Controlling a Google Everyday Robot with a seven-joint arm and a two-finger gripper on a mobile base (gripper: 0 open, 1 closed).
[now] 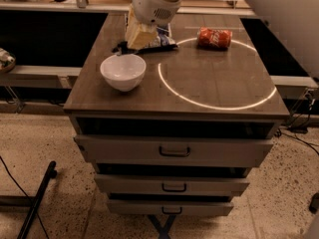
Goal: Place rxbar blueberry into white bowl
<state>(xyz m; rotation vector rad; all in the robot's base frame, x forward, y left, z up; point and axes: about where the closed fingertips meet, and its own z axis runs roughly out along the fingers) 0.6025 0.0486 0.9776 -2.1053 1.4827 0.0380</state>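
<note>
The white bowl (123, 71) stands on the left side of the wooden cabinet top (199, 91). My gripper (133, 42), with cream fingers under a white wrist, hangs just behind the bowl's far rim. It is opening to let go of the rxbar blueberry (121, 48), a small dark bar that sticks out at the fingertips, a little above the top. The bar is beyond the bowl, not over its middle.
A crinkled blue-and-white chip bag (162, 38) lies right behind the gripper, partly hidden by it. A red-orange can (214, 37) lies on its side at the back right. A bright ring of light (219, 103) marks the right half of the top. Drawers (174, 151) face forward below.
</note>
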